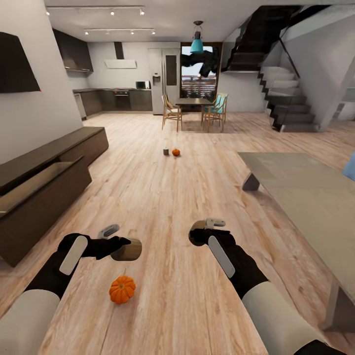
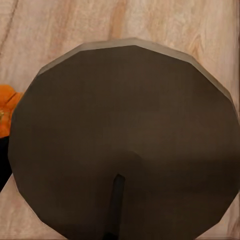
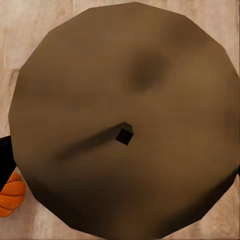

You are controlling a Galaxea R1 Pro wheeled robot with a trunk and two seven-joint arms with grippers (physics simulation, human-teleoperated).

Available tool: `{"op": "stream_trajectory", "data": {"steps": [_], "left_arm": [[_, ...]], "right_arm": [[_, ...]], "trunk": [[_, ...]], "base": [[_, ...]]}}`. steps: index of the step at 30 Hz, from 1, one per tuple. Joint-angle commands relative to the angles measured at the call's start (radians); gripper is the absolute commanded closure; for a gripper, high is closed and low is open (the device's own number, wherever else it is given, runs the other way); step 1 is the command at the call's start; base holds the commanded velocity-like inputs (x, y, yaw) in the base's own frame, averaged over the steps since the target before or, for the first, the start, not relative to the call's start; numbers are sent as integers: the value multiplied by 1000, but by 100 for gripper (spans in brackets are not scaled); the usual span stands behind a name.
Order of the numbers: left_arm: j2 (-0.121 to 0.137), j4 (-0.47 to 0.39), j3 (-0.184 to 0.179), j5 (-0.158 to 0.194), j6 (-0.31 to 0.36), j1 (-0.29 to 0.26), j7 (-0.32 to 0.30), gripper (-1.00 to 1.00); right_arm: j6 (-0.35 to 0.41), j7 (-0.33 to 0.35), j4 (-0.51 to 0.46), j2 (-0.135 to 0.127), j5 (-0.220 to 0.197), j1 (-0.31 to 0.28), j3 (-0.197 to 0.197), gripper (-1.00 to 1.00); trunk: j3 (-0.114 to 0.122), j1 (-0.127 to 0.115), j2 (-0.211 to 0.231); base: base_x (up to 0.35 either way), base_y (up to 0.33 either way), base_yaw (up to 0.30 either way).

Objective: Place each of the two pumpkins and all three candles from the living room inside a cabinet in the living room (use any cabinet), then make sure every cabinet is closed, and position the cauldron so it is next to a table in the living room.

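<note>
My left gripper [image 1: 118,241] is shut on a tan candle [image 1: 130,250], low over the wood floor. The candle's flat top [image 2: 125,135] with its dark wick fills the left wrist view. My right gripper [image 1: 204,230] is shut on a second candle [image 1: 196,227], whose top [image 3: 125,120] faces the right wrist camera. An orange pumpkin [image 1: 122,289] lies on the floor just below my left hand; its edge [image 2: 7,110] [image 3: 11,196] shows beside each candle. Farther off, a third candle [image 1: 166,152] and a second pumpkin [image 1: 176,152] sit together on the floor. The cauldron is out of view.
The dark-brown cabinet [image 1: 44,197] runs along the left wall with one wide drawer pulled open. A low grey table [image 1: 305,197] stands at the right. A dining table with chairs [image 1: 195,111], the kitchen and a staircase [image 1: 286,103] lie beyond.
</note>
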Motion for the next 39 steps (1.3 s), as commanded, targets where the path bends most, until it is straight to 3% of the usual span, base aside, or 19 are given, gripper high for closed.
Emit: {"op": "stream_trajectory", "data": {"steps": [1,8,26,39], "left_arm": [[-1,-1,0,1,0,0,-2,100],[-3,0,0,1,0,0,-1,100],[-3,0,0,2,0,0,-1,100],[-3,-1,0,2,0,0,-2,100]], "right_arm": [[0,0,0,0,1,0,0,100],[0,0,0,-4,-1,0,0,100],[1,-2,0,-3,1,0,0,100],[3,2,-2,-3,-5,0,0,100]], "trunk": [[3,-4,7],[23,-31,56],[57,-100,182],[99,-150,273]], "base": [[0,0,-278],[0,0,-171],[0,0,-3],[0,0,-27]]}}
